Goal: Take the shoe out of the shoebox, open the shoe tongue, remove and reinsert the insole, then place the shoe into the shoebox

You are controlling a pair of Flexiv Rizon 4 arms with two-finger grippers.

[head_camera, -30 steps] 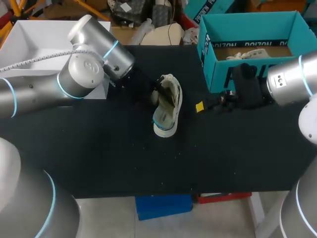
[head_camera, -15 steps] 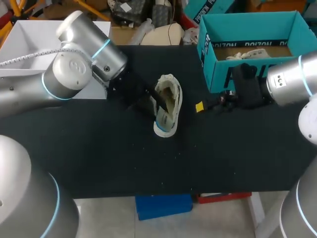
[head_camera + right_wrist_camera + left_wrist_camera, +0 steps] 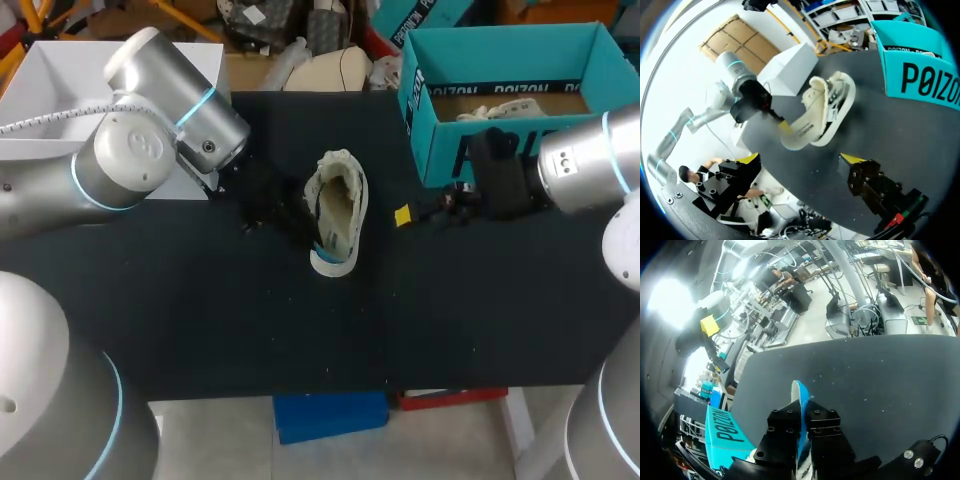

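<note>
**Shoe upright on the middle of the table, its insole pinched by the left jaws**

The shoe [image 3: 335,210] is pale with a white sole. It sits near the middle of the black table [image 3: 250,330], out of the shoebox. It is upright, with its sole on the table and its opening turned up.

At the far left a white box [image 3: 60,85] stands by the table's edge. The left arm [image 3: 150,150] comes in past it, and its jaws sit just against the shoe's left side. In the left wrist view the insole's heel end runs between the two black fingers [image 3: 782,427], which stand close together on it, so the left jaws are closed on the insole. From the right wrist view, one yellow fingertip [image 3: 785,127] of the left arm touches the insole at its heel end.

Right of the shoe and apart from it, the right arm [image 3: 590,165] holds its jaws spread wide. Their yellow fingertips [image 3: 852,159] have only bare table between them.

The teal shoebox [image 3: 440,150] stands open at the far right, just behind the right jaws.
</note>
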